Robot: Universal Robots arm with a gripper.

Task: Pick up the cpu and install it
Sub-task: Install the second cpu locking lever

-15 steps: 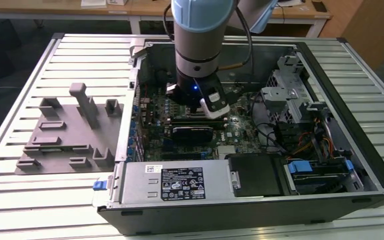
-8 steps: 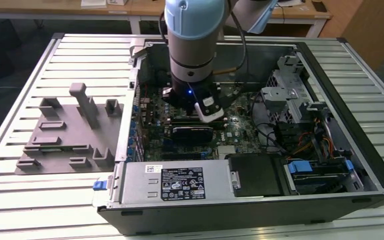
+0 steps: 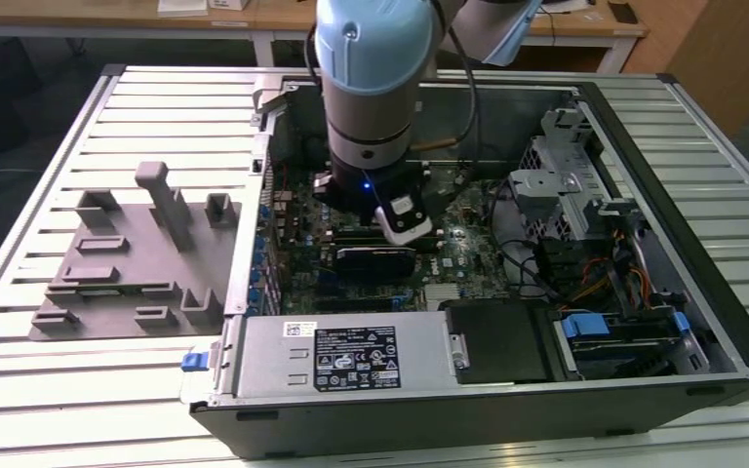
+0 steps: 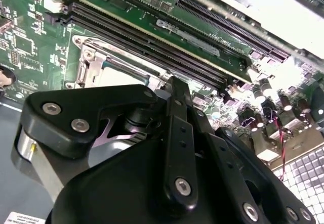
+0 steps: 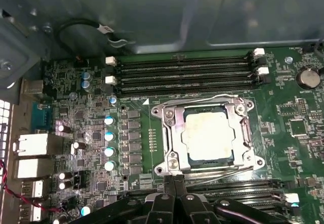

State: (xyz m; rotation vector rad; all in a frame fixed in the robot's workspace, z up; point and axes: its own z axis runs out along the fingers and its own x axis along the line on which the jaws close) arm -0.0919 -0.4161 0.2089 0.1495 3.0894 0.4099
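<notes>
- As I hung low inside the open computer case point(image 3: 687, 322), my gripper point(image 5: 173, 183) had its black fingers point(image 5: 178, 196) pressed together with nothing between them, poised just beside the socket frame point(image 5: 169, 133)
- The cpu point(image 5: 208, 133) lay flat in that frame on the green motherboard point(image 5: 298, 153), its pale metal top dull and faintly smudged, square with a thin dark edge
- My judgement was that the step wanted a level seat: corners matched to the frame, no sideways drag, no downward force on so thin a part
- The frame was bright stamped steel with screws at its corners; long black memory slots point(image 5: 187, 75) ran alongside, ridged and plastic
- Grey fixture blocks point(image 3: 128, 263) stood outside on the slatted bench point(image 3: 36, 390)
</notes>
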